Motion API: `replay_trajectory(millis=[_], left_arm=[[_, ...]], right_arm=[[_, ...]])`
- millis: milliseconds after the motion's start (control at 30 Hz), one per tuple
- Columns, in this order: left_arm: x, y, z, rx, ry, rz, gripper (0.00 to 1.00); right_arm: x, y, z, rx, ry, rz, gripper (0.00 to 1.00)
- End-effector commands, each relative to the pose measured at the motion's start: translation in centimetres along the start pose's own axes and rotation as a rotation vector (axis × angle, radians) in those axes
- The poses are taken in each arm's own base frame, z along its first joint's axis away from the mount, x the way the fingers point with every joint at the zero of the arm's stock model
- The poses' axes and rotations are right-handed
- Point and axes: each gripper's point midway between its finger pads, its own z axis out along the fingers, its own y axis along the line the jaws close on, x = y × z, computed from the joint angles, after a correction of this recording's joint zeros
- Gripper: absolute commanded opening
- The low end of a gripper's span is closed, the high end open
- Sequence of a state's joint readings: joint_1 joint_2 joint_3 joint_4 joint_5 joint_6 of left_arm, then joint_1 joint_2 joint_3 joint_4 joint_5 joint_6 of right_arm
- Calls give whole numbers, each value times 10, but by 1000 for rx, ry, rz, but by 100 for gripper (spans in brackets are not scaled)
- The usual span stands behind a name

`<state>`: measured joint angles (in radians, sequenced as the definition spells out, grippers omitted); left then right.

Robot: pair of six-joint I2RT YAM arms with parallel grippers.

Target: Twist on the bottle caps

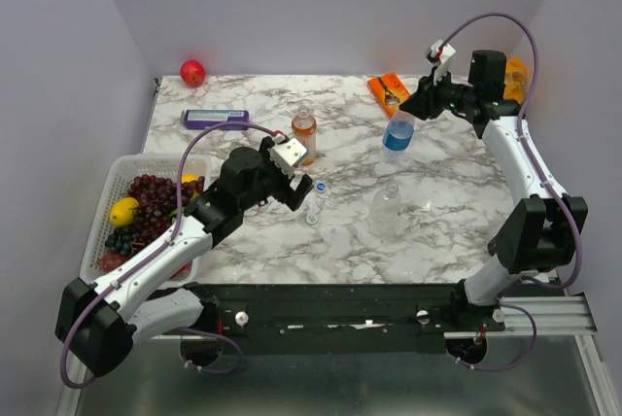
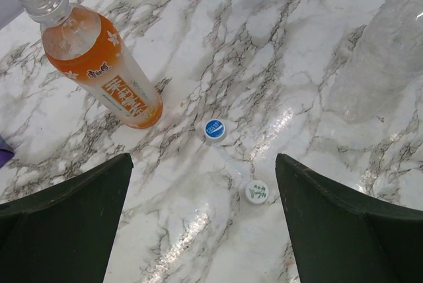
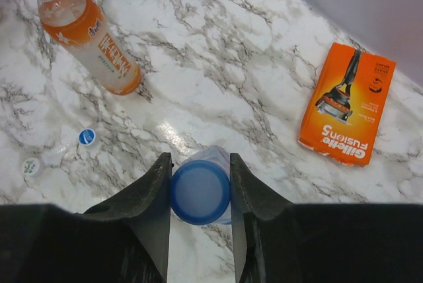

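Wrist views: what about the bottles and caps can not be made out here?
- Blue-labelled bottle, right wrist view: body and label hidden under its blue cap and the right gripper's fingers; how far the cap is screwed on is unclear.
- Clear bottle, left wrist view: top cut off by the right edge.
- White cap, left wrist view: green print too small to read.

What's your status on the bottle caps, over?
Left tool open over two loose caps. Right tool shut on blue cap atop blue-label bottle. Orange bottle uncapped. Nothing in the way.
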<state>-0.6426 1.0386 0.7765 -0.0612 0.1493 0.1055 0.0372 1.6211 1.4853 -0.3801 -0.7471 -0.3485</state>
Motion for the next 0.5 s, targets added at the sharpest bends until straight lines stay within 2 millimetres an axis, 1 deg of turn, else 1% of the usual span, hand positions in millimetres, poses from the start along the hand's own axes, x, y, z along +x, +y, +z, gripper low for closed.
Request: replay_trajectory(millis=[0,33,133,267,467], left_arm=[[-7,-1,1,22,4,10,99],[-7,-1,2,21,7,12,99],[-7,1,4,18,8,17,99],[-8,1,4,17,8,21,99],[-6,2,4,14,16,28,99]], right_arm=[[-9,-1,5,-21,-59,-50,14],[-3,-3,7,-20,-48,-43,15],[3,-8,11,-7,-33,-38,17],[10,-10,14,-5,-21,-38,17],[21,-17,20,16,2,-8,21]])
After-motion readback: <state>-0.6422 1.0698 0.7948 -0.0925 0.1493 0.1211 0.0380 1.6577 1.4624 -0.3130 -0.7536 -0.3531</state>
